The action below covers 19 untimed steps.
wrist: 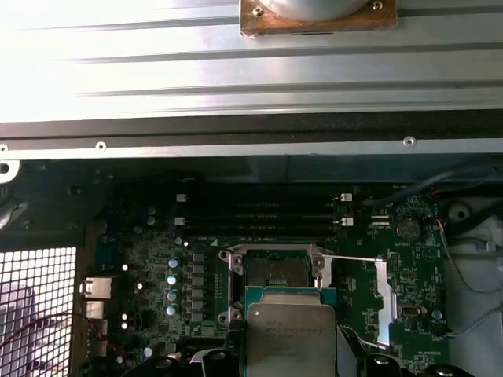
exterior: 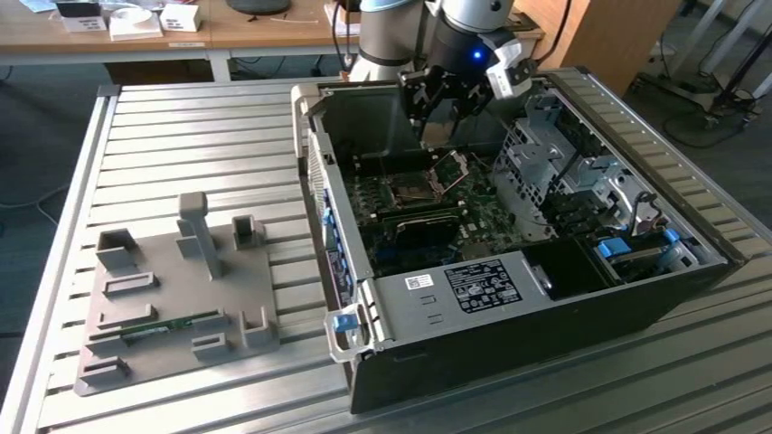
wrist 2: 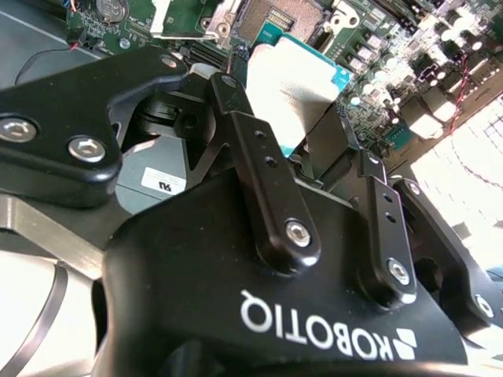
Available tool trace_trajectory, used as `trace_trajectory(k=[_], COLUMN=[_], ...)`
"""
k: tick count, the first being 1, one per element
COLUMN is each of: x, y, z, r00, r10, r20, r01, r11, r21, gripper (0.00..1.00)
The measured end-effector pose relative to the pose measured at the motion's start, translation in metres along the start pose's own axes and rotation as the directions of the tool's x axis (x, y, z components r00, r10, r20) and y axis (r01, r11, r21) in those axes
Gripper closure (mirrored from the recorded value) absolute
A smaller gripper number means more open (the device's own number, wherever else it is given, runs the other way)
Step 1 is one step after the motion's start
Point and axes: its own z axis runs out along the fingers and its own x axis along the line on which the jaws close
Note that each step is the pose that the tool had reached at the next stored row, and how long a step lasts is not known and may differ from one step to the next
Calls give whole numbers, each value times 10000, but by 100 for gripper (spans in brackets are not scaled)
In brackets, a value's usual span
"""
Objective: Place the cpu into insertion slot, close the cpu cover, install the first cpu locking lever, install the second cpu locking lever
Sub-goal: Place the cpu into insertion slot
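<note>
Jaws pinching the small, flat, square cpu (wrist 2: pixel 292 82) with its dull silver-grey metal top, held clear of the board.

The black two-finger gripper (exterior: pixel 442 116) grips the chip by two opposite edges, one finger (wrist 2: pixel 250 149) on each side. Below the jaws and a little ahead of them lies the square dark insertion slot (wrist: pixel 275 271) with its metal rim, set in the green circuit board (wrist: pixel 134 251) of an open black computer case (exterior: pixel 543 334); chip and slot are apart. Beside the slot, the thin shiny square-framed metal cpu cover (exterior: pixel 451 168) stands tilted up on its hinge. Beyond the slot run long black memory slots (wrist: pixel 263 212). Well away from the jaws, outside the case, a grey moulded fixture block (exterior: pixel 169 298) rests on the ribbed metal table (exterior: pixel 181 127).
</note>
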Motion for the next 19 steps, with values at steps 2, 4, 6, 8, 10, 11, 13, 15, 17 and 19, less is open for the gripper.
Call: trace_trajectory(k=[2,4,6,8,10,11,13,15,17,19], x=[0,-1,-1,-1,-1,-1,-2,-2,-2,-2], y=[-2,-5,-6,-7,-7,-7,-8,-9,-10,-10], z=[19,43,60,64,67,70,79,87,89,91], r00=[10000,10000,10000,10000,10000,10000,10000,10000,10000,10000], r10=[0,0,0,0,0,0,0,0,0,0], r20=[-2,-1,-1,-3,-2,-1,0,-2,-3,-2], r01=[0,0,0,0,0,0,0,0,0,0], r11=[10000,10000,10000,10000,10000,10000,10000,10000,10000,10000], r21=[5,4,4,7,6,4,2,6,7,5], gripper=[46,46,46,46,46,46,46,46,46,46])
